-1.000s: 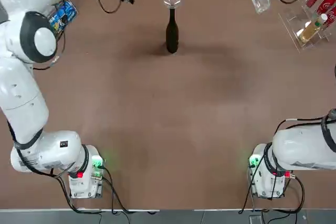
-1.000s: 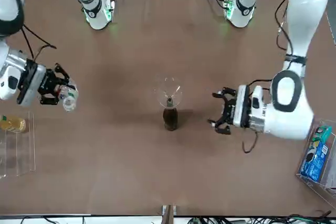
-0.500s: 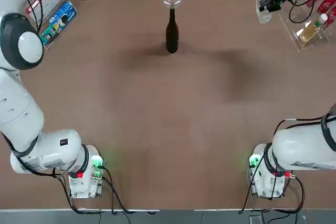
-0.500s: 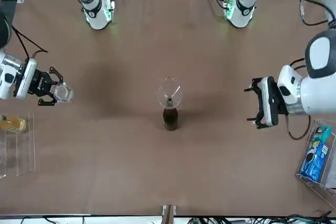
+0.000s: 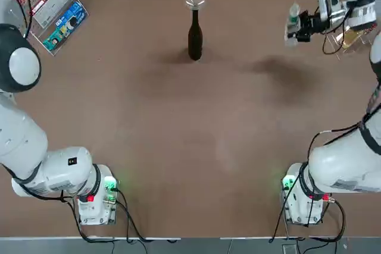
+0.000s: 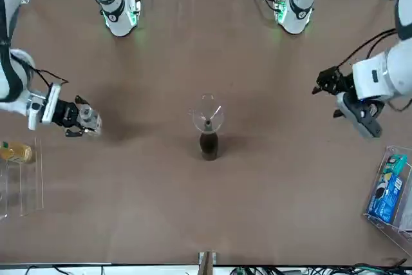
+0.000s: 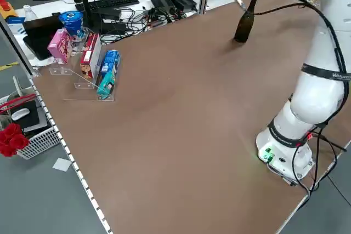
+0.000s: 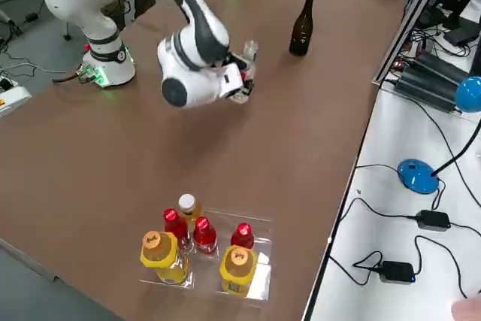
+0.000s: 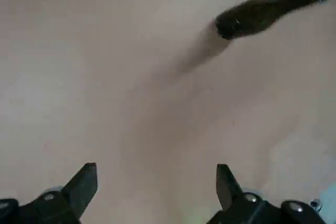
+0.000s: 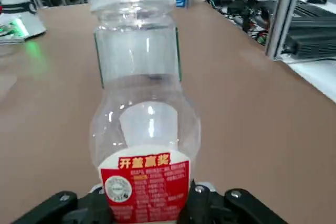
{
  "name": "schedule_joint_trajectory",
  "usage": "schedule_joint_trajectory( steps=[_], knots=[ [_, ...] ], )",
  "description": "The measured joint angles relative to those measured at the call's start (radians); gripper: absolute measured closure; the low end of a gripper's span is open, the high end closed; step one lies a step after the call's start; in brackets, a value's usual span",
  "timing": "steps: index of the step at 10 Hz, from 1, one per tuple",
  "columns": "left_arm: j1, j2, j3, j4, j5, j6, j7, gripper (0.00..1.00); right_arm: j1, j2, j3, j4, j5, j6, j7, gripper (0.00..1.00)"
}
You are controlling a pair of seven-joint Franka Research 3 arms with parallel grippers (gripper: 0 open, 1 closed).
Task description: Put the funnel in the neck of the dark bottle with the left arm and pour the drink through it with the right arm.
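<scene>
The dark bottle [image 6: 209,146] stands upright on the worktop [image 5: 172,147], and the clear funnel [image 6: 208,113] sits in its neck, wide mouth uppermost. To the robot's right of the dark bottle, and well apart from it, the right end effector [image 10: 147,200] is closed around the drink [image 10: 144,124], a clear plastic bottle (its red label faces the wrist camera), and holds it above the worktop. To the robot's left of the dark bottle, the left end effector [image 9: 156,174] hangs over the worktop with its fingers spread wide and nothing between them. Farther to the left of the dark bottle is a clear tray of packages [image 7: 85,98]; farther to its right, beyond the drink, another clear tray [image 8: 259,283] carries several capped bottles [image 8: 239,268] (some caps red, others orange).
</scene>
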Motion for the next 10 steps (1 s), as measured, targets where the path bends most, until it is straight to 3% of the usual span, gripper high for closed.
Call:
schedule_joint_trajectory(
  steps=[3, 6, 10],
  knots=[
    [0.064, -0.032, 0.002, 0.006, 0.000, 0.000, -0.034, 0.00, -0.001, 0.133, -0.028, 0.001, 0.075, -0.110, -0.144, 0.59],
    [0.100, -0.089, 0.003, 0.005, 0.059, -0.025, -0.054, 0.00, -0.001, 0.211, -0.046, 0.003, 0.109, -0.192, -0.210, 0.59],
    [0.097, -0.095, 0.000, -0.038, 0.092, 0.009, -0.199, 0.00, -0.001, 0.270, -0.050, 0.007, 0.127, -0.213, -0.247, 0.57]
  ],
)
